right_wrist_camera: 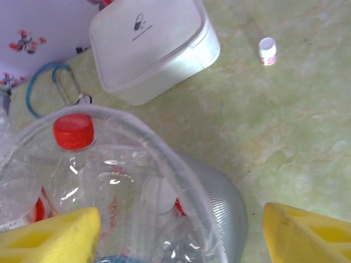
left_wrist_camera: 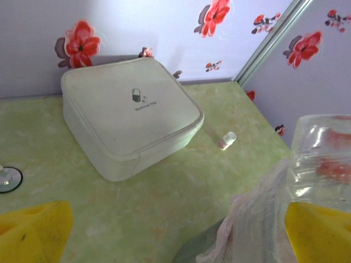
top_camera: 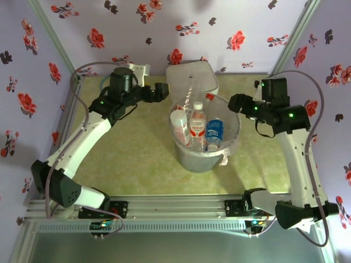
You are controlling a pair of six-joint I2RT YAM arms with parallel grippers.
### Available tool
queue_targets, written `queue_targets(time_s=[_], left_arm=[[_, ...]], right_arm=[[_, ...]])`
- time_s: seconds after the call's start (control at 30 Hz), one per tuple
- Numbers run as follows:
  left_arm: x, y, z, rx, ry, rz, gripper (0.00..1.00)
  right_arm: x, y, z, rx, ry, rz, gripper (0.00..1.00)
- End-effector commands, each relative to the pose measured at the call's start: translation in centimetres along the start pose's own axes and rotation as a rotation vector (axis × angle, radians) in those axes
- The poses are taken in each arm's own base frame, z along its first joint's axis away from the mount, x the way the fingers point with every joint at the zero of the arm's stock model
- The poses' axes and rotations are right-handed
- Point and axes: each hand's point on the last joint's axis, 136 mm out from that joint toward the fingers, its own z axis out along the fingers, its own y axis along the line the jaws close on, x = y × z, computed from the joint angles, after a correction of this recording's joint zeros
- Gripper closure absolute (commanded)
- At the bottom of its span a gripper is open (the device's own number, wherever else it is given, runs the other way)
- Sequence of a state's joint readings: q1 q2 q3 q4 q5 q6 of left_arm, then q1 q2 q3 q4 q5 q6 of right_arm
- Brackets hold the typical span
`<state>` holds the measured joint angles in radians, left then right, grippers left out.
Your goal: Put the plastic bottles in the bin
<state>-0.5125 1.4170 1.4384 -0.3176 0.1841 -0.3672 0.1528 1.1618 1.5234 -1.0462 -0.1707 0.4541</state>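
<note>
The grey bin (top_camera: 201, 161) with its clear liner stands mid-table. Several plastic bottles stand inside it: one with a red-and-white label (top_camera: 198, 124), one with a blue label (top_camera: 215, 130), and a white-capped one (top_camera: 179, 126) leaning at the left. My left gripper (top_camera: 163, 91) hovers open just left of the rim, empty. At the rim's right side my right gripper (top_camera: 237, 103) is also open and empty. In the right wrist view a red-capped bottle (right_wrist_camera: 73, 131) shows through the liner, and the bin wall (right_wrist_camera: 222, 203) lies between my yellow fingers (right_wrist_camera: 52, 238).
A white rounded-square box (top_camera: 192, 78) sits right behind the bin, also seen as the box (left_wrist_camera: 129, 115) in the left wrist view. A tiny white pill bottle (left_wrist_camera: 227, 139) lies on the green mat beside it. A blue stethoscope (right_wrist_camera: 39, 90) lies at the back left.
</note>
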Motion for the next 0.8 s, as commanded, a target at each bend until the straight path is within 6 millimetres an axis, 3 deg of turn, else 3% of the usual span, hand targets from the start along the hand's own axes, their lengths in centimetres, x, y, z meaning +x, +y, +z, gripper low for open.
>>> queue_targets(time_s=[0.0, 0.13, 0.2, 0.33, 0.43, 0.6, 0.77], left_arm=[[-0.7, 0.8, -1.6, -0.002, -0.027, -0.003, 0.0], [-0.3, 6.1, -3.8, -0.174, -0.049, -0.025, 0.0], [0.3, 9.2, -5.1, -0.292, -0.056, -0.036, 0.0], [3.1, 14.5, -7.4, -0.469, -0.055, -0.106, 0.0], [5.5, 17.3, -9.0, -0.554, -0.048, -0.159, 0.0], [8.8, 20.4, -10.6, -0.624, -0.033, -0.238, 0.0], [9.7, 20.8, -10.7, -0.62, -0.016, -0.257, 0.0]], right_arm=[[-1.1, -1.6, -0.1, 0.022, -0.064, 0.018, 0.13], [-2.5, -4.3, -0.3, 0.075, -0.152, 0.074, 0.01], [-2.6, -5.3, 0.1, 0.087, -0.163, 0.103, 0.01], [-0.9, -6.1, 1.3, 0.062, -0.091, 0.15, 0.01], [1.1, -5.2, 0.9, -0.007, -0.008, 0.172, 0.01], [3.5, -4.4, -0.9, -0.061, 0.002, 0.198, 0.03], [4.9, -2.6, 0.0, -0.204, 0.049, 0.261, 0.06]])
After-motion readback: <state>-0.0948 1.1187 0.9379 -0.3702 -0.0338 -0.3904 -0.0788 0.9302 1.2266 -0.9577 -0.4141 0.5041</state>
